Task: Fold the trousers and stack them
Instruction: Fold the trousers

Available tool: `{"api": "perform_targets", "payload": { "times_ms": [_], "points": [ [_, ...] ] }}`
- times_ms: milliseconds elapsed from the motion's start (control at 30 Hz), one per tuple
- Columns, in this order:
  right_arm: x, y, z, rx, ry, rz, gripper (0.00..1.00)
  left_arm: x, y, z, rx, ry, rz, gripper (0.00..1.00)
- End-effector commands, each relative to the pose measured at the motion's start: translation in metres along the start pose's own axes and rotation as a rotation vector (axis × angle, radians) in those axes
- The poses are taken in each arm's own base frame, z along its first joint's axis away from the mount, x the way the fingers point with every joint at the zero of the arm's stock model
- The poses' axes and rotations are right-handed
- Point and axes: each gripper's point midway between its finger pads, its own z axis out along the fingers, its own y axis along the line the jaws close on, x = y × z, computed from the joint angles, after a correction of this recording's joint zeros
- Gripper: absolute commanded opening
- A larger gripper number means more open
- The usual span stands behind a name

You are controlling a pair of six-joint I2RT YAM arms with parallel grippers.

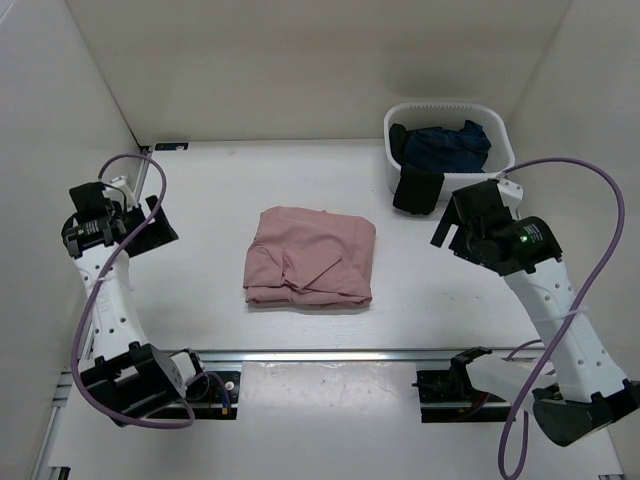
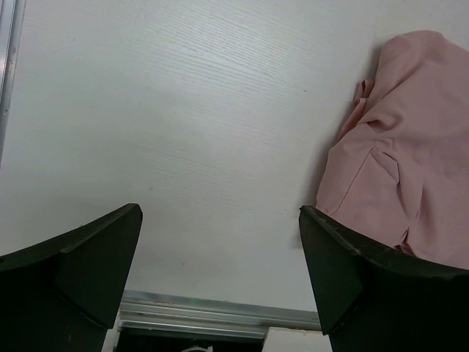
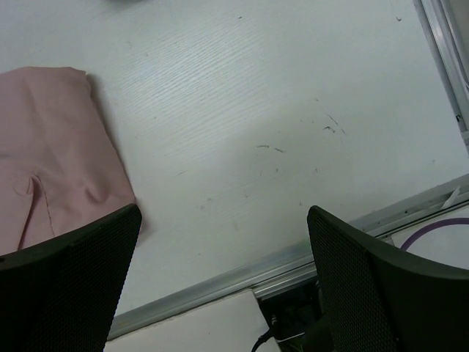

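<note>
Quick count: one pair of pink trousers (image 1: 310, 258), folded, mid table (image 1: 200, 200). One white basket (image 1: 445, 107) in the far right corner holds one navy garment (image 1: 447, 147) and one black garment (image 1: 416, 190). Two arms, so two grabbers: left end effector (image 2: 220, 242) and right end effector (image 3: 223, 242). Also two purple cables (image 1: 600, 185).

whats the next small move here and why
Probably bring the left gripper in to flatten the rumpled near-left edge of the trousers. They lie folded in a compact bundle; both the left and the right gripper are open and clear of it, and only that edge looks untidy.
</note>
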Motion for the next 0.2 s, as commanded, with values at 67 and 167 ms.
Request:
{"api": "perform_targets", "payload": {
  "times_ms": [67,167],
  "points": [
    [-0.0096,-0.0106,-0.009,0.022,-0.049,-0.01,0.99,-0.0153,-0.0021,-0.0239,-0.022,-0.077,0.022,1.0],
    [-0.0092,-0.0067,-0.0065,0.008,-0.049,-0.006,0.99,-0.0127,-0.0021,-0.0242,-0.022,-0.067,0.019,1.0]
  ]
}}
